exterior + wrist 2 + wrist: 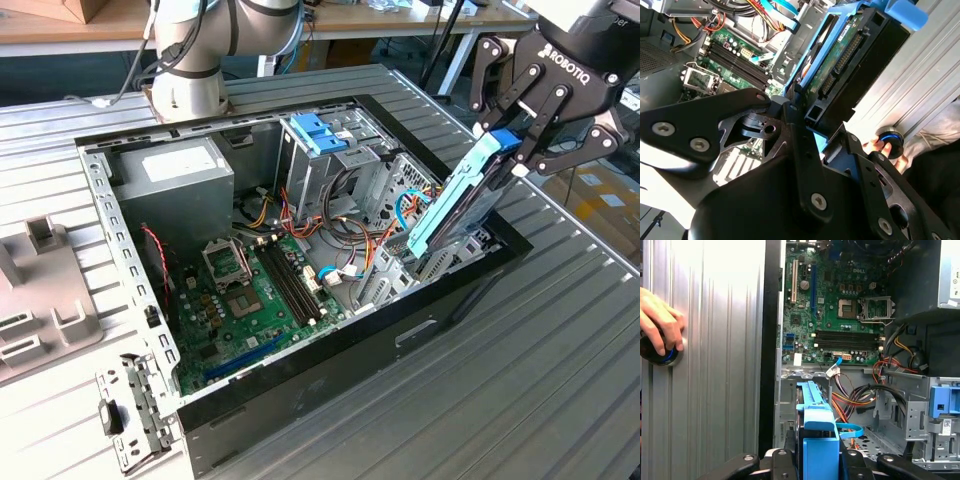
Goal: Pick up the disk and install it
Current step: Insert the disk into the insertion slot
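Exterior view high, oblique; both wrist views close on the held disk

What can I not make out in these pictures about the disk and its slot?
Bay opening under the disk: exterior view, hidden by the disk itself.
Disk's far end: first wrist view, hidden behind its blue rail.
Round device on the table: first wrist view, covered by a hand, cut off by the edge.
Gripper contact faces: exterior view, hidden by its own links.
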